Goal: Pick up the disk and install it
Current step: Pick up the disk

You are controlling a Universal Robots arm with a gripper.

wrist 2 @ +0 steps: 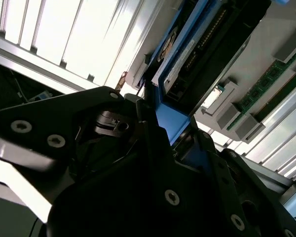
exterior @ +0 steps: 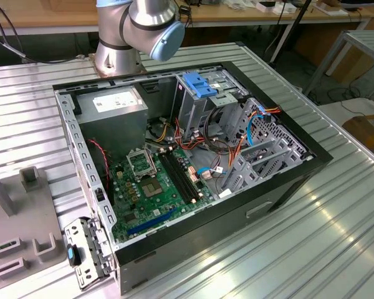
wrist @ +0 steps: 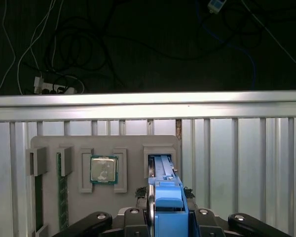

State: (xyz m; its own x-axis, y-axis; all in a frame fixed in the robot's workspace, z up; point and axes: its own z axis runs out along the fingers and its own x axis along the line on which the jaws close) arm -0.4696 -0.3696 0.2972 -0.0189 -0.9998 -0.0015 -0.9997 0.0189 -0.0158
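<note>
Exterior view: an open computer case [exterior: 174, 235] lies on its side at the centre of the ribbed metal worktop [exterior: 324, 249]. Its green motherboard [exterior: 156, 187] faces up. A grey power-supply box [exterior: 115, 109] sits at 11 o'clock inside the case, and a blue-handled drive cage [exterior: 202, 87] at 12 o'clock. The arm [exterior: 143, 25] rises from its base at 12 o'clock of the view, behind the case. A grey holder plate [exterior: 25, 218] lies on the worktop at 8 o'clock, well apart from the case opening.

First wrist view: the disk [wrist: 164, 172] stands on edge in a slot of the holder plate [wrist: 49, 143]. Its blue rail and end tab point towards the camera. A processor chip [wrist: 104, 169] sits in the neighbouring recess, and memory sticks [wrist: 62, 197] lie in slots beyond it. The claw [wrist: 168, 217] pinches the disk, one black jaw against each side of the blue tab. Cables [wrist: 54, 64] lie on the dark floor past the worktop [wrist: 246, 163] edge.

Second wrist view: the disk [wrist 2: 197, 49] shows its white label strip and connector edge. Its blue rail runs back between the jaws of the claw [wrist 2: 175, 131], which press against it.
</note>
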